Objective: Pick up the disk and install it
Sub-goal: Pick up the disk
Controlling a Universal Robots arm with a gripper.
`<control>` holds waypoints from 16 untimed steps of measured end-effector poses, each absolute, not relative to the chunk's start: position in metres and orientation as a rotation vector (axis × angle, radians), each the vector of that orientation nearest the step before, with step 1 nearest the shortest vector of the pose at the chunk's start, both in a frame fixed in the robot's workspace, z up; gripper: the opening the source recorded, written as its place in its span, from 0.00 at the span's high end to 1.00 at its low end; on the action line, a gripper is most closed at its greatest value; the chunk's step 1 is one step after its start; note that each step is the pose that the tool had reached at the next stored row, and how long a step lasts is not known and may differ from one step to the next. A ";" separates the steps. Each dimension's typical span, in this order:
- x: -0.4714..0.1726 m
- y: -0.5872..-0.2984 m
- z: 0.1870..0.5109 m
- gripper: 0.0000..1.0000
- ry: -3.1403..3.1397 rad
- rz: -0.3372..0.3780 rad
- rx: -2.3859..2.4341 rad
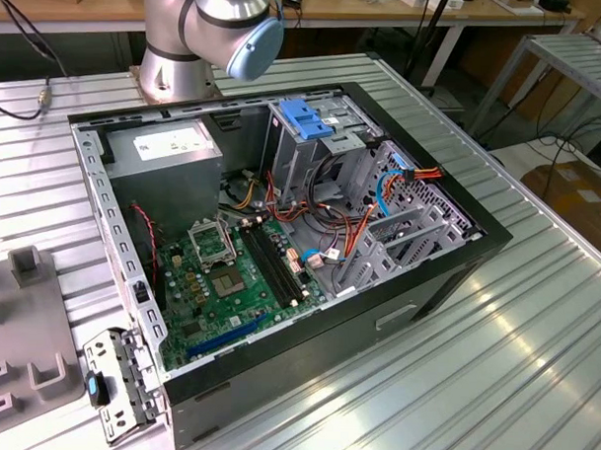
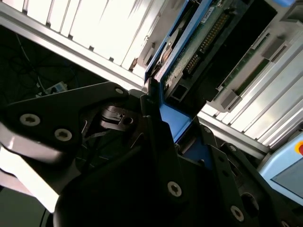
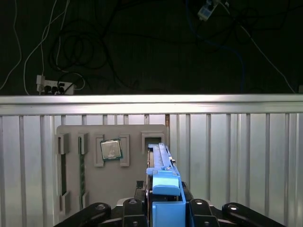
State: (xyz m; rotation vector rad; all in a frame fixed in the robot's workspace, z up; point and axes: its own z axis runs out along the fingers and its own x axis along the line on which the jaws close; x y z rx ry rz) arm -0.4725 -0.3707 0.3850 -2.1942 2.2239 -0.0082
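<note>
Disk (image 3: pixel 161 165) (a flat rectangular hard drive with blue plastic side rails and a green circuit board on one face) is held edge-on in the black two-finger tool (image 3: pixel 163 201), whose fingers (image 2: pixel 154 123) are clamped on its blue rail in both wrist views. In the first wrist view it sits over a grey moulded parts tray (image 3: pixel 137 189) carrying a square silver processor chip (image 3: pixel 111 150) on the ribbed aluminium tabletop (image 3: pixel 236 156). The exterior view shows the open black computer case (image 1: pixel 447 279) with its blue-topped metal drive cage (image 1: pixel 304 121).
</note>
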 end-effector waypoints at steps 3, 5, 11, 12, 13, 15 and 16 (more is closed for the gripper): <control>-0.473 -0.371 0.389 0.63 2.224 -0.007 -2.194; -0.473 -0.371 0.391 0.63 2.224 -0.007 -2.195; -0.473 -0.371 0.396 0.63 2.224 -0.007 -2.195; -0.473 -0.371 0.397 0.63 2.224 -0.007 -2.195; -0.473 -0.371 0.398 0.63 2.224 -0.007 -2.195; -0.473 -0.371 0.402 0.63 2.224 -0.006 -2.195; -0.473 -0.371 0.403 0.63 2.224 -0.006 -2.195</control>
